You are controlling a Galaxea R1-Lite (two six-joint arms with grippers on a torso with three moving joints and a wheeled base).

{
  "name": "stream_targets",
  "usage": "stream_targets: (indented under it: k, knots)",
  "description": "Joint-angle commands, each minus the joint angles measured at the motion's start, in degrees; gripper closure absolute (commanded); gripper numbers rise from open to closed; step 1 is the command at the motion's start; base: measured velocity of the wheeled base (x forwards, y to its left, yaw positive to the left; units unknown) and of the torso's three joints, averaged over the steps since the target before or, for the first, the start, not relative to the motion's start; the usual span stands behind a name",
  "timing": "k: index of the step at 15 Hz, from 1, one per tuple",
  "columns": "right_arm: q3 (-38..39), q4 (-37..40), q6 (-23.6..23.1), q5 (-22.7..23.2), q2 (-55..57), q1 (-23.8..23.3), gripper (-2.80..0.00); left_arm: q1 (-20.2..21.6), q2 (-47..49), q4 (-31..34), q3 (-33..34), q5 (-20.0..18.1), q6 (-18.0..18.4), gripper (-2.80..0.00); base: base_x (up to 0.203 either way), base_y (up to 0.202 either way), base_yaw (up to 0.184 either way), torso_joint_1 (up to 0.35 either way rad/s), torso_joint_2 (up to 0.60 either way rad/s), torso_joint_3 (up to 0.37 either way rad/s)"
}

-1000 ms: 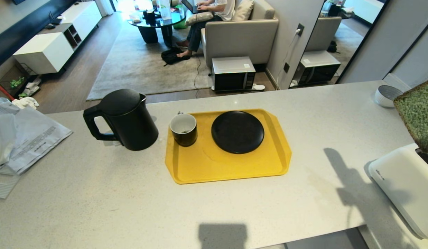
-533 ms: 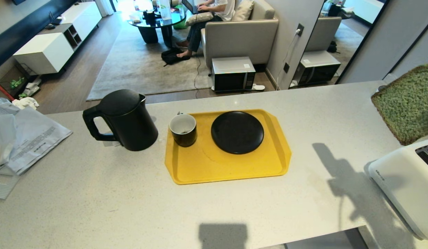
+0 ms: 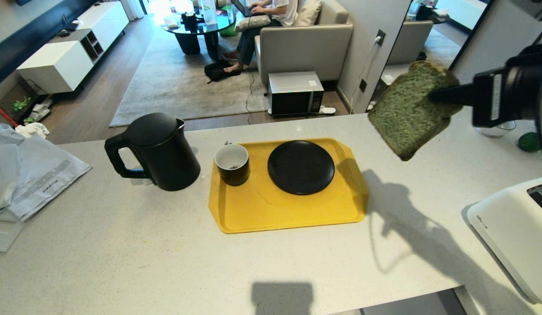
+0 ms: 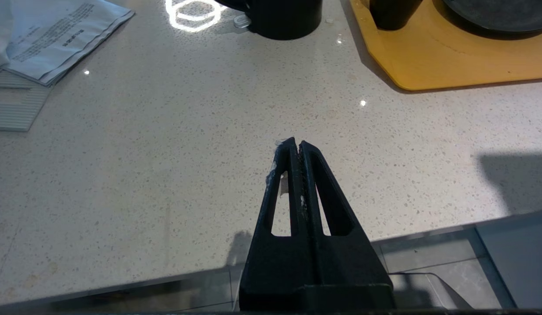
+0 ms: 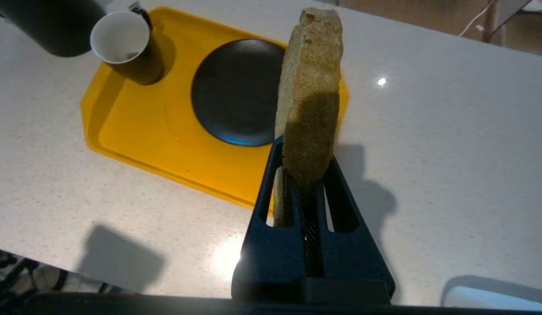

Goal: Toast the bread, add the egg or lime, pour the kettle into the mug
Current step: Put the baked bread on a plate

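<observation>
While my right gripper [image 3: 444, 97] pinches the bread [image 3: 409, 109] high above the counter [image 3: 122, 245], I see the yellow tray [image 3: 288, 210] with plate [image 3: 300, 166] and mug [image 3: 232, 163] below, kettle [image 3: 159, 151] beside, toaster [image 3: 514, 234] nearby; left gripper [image 4: 296, 148] pressed shut, empty.

1. The right gripper [image 3: 446, 94] hangs above the counter [image 3: 122, 245], right of the tray [image 3: 262, 214], with the bread [image 3: 406, 113] in its jaws.
2. Left of it, on the tray, lie the plate [image 3: 300, 167] and, further left, the mug [image 3: 232, 163].
3. The kettle [image 3: 159, 151] stands left of the mug, off the tray.
4. The toaster [image 3: 512, 232] sits nearer the robot than the claw.
5. The lime [image 3: 528, 141] lies to its right.
</observation>
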Motion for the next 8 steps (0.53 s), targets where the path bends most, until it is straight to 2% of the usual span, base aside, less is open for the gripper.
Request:
stream_targets:
  k: [1, 8]
  knots:
    - [-1.3, 0.1, 2.1, -3.1, 8.2, 5.3, 0.00, 0.0, 0.0, 0.0, 0.0, 0.0, 0.0, 0.00, 0.000, 0.000, 0.000, 0.000, 0.00, 0.000]
    - [-5.3, -3.7, 3.5, -4.0, 21.6, 7.3, 0.00, 0.0, 0.0, 0.0, 0.0, 0.0, 0.0, 0.00, 0.000, 0.000, 0.000, 0.000, 0.00, 0.000]
